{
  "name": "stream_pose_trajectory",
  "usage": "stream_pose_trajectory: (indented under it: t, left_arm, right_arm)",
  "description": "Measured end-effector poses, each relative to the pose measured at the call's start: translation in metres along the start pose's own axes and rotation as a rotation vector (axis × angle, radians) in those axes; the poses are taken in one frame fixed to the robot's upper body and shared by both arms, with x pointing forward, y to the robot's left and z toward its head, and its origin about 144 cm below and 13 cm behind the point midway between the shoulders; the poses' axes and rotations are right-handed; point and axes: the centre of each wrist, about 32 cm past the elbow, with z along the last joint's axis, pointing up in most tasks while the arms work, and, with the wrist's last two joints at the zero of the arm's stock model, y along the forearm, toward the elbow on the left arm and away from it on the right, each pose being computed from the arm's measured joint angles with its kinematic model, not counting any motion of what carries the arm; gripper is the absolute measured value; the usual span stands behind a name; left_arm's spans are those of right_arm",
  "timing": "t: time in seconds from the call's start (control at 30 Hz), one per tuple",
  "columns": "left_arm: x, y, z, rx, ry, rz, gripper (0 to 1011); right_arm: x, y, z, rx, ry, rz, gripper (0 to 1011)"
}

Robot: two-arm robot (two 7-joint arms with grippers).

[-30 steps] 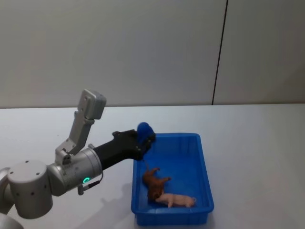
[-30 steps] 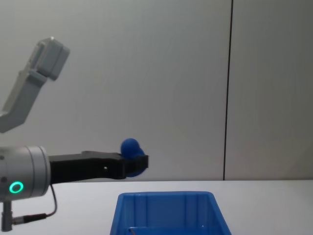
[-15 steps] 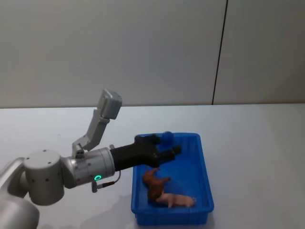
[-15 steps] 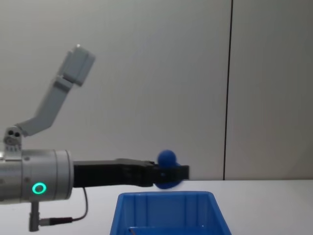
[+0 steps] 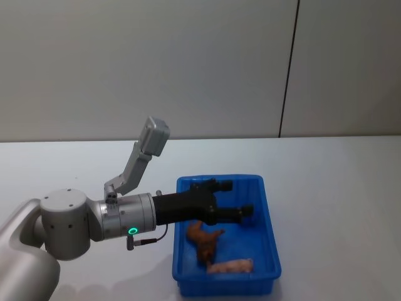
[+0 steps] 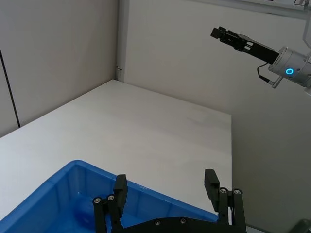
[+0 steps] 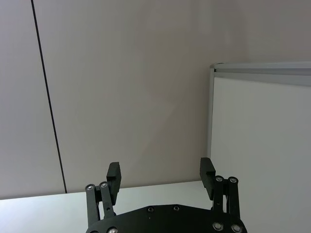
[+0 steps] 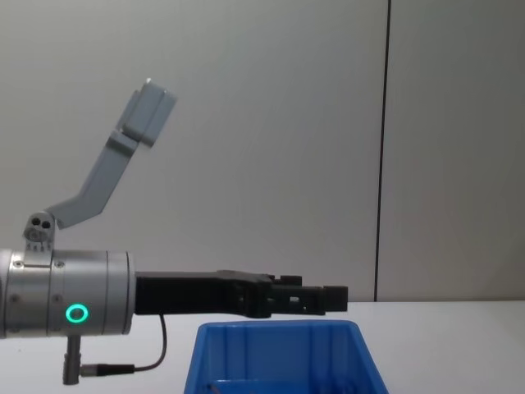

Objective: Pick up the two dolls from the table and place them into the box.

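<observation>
In the head view you are seeing the left gripper (image 5: 234, 197) hanging spread and empty over the box (image 5: 270, 243) on the table (image 5: 338, 188); a brown doll (image 5: 202, 239) and a pink doll (image 5: 230, 266) are lying inside the box; in the left wrist view its fingers (image 6: 211, 181) are standing apart above the blue rim (image 6: 165, 205), with the right gripper (image 6: 229, 37) raised far off; in the right wrist view that gripper's fingers (image 7: 113, 173) are spread wide; in the chest view the left gripper (image 8: 316, 299) is reaching level above the box (image 8: 279, 361).

The left gripper (image 5: 236, 197) hangs over the box (image 5: 270, 219), blocking its far half.
</observation>
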Motion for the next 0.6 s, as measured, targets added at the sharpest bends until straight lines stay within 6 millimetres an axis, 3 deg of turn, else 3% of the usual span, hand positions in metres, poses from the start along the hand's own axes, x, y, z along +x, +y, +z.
stream_pose_trajectory:
  t: [0.6]
  left_arm:
    - [-0.015, 0.016, 0.004, -0.041, -0.024, 0.149, 1003]
  right_arm:
    - [0.0, 0.0, 0.0, 0.0, 0.0, 0.0, 1001]
